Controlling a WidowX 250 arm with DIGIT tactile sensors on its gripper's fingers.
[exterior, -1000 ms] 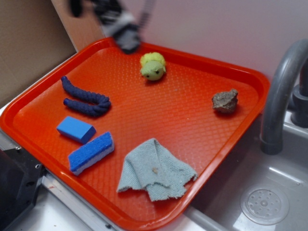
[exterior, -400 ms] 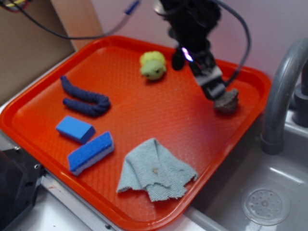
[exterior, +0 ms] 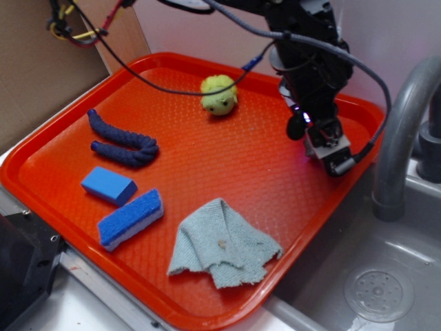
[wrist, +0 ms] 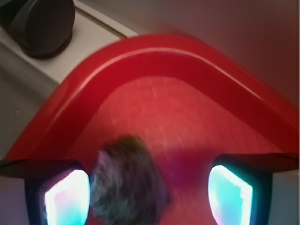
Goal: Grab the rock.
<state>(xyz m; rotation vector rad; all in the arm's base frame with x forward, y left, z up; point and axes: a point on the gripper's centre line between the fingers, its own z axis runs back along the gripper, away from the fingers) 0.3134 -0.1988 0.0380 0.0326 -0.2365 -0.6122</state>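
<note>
My end effector point(exterior: 331, 153) is down low over the right-hand corner of the red tray point(exterior: 62, 134), near the rim closest to the grey faucet point(exterior: 400, 131). Arm and cabling cross the top of the exterior view.

Wrist view, blurred: the two fingers point(wrist: 65, 197) stand wide apart at the bottom corners, pads glowing pale cyan. The rock point(wrist: 126, 185) sits on the tray floor between them, close against the left-hand pad, with a broad gap to the other one. Fingers spread, gripping nothing; I cannot tell whether the near pad touches the stone. The tray's curved corner rim arcs across the frame beyond the rock.

Exterior view: the rock is hidden behind my end effector.

Elsewhere on the tray:
- yellow-green plush toy point(exterior: 219, 94), near the far rim, well apart from me
- dark blue twisted rope piece point(exterior: 122, 141), left side
- blue block point(exterior: 108, 185) and blue sponge point(exterior: 130, 218), front left, just beside each other
- crumpled grey-blue cloth point(exterior: 222, 245), front centre

Sink basin point(exterior: 379, 293) with drain lies to the right of the tray.
</note>
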